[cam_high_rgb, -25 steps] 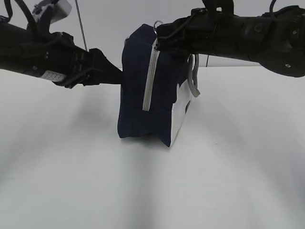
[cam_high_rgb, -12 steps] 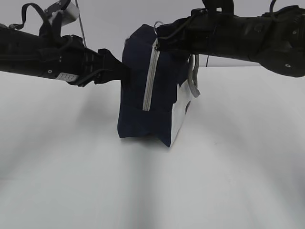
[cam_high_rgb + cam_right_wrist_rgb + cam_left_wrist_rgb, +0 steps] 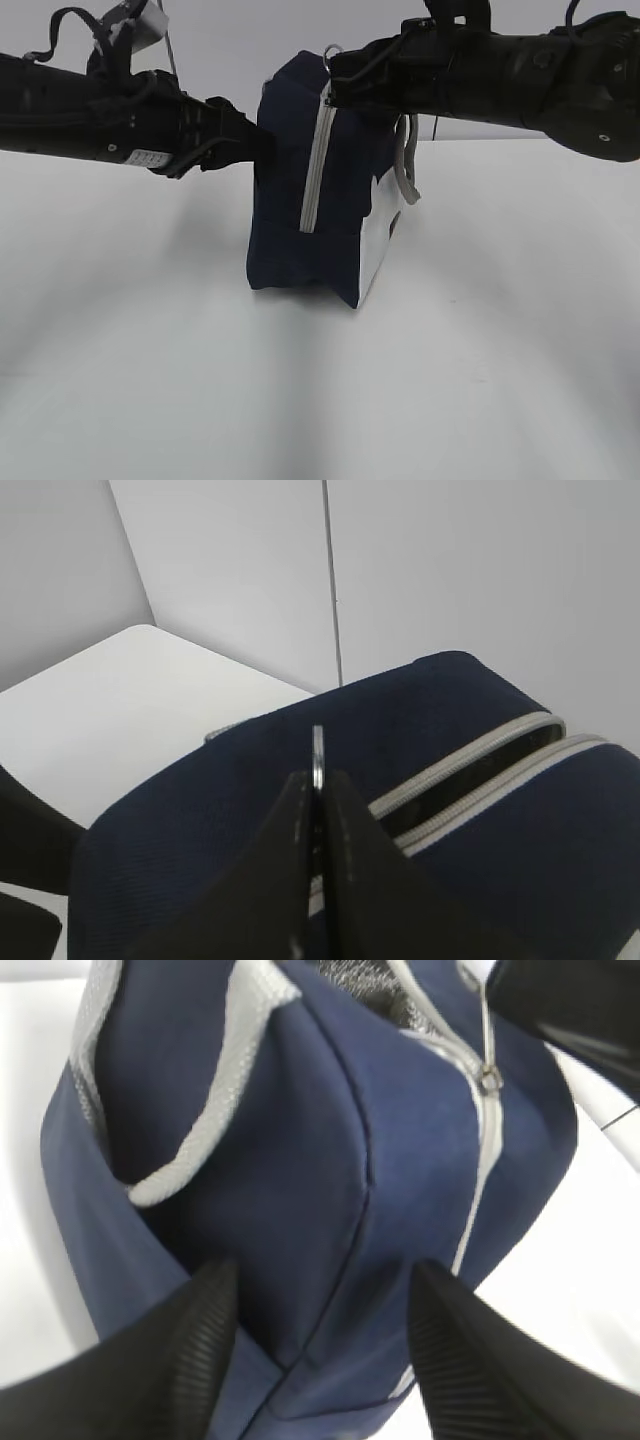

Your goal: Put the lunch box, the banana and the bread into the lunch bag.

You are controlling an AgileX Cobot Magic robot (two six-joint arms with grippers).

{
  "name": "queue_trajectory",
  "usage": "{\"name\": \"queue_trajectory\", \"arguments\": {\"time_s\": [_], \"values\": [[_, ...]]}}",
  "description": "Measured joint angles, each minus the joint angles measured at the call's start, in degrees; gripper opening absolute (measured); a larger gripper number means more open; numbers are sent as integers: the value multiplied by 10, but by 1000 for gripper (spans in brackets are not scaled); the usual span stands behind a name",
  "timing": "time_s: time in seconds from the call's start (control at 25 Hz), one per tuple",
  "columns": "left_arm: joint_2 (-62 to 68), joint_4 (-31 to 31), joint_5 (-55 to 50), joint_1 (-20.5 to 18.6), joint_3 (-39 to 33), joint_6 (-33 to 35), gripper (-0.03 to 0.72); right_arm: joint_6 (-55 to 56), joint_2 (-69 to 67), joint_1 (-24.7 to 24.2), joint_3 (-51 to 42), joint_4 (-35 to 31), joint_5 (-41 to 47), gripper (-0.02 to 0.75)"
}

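Observation:
The dark navy lunch bag [image 3: 320, 180] stands upright in the middle of the white table. Its grey zipper [image 3: 316, 165] runs down the near end. My right gripper [image 3: 335, 72] is shut on the metal ring pull [image 3: 318, 750] at the bag's top. In the right wrist view the zipper [image 3: 480, 770] gapes open along the top. My left gripper [image 3: 255, 148] is open against the bag's left end. In the left wrist view its fingers [image 3: 190, 1340] stand either side of the bag's corner seam [image 3: 350, 1220]. The lunch box, banana and bread are out of view.
The bag's grey strap handles hang on both sides [image 3: 405, 175] [image 3: 200, 1130]. The white patterned panel [image 3: 378, 235] faces right. The white table [image 3: 320, 400] spreads in front, with a pale wall [image 3: 220, 40] behind. The right arm [image 3: 575, 1010] shows over the bag.
My left arm has moved right, and its open gripper now reaches the bag's left end. The right gripper and the bag have stayed still.

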State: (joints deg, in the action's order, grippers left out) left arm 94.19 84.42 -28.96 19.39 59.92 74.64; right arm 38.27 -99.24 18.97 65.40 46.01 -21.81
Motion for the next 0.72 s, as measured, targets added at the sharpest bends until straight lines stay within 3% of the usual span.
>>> {"name": "queue_trajectory", "arguments": {"time_s": [0.24, 0.72], "values": [[6, 47, -8, 0, 0, 45, 428, 1, 0, 0, 0, 0, 0, -16], [20, 124, -13, 0, 0, 117, 414, 2, 0, 0, 0, 3, 0, -16]]}}
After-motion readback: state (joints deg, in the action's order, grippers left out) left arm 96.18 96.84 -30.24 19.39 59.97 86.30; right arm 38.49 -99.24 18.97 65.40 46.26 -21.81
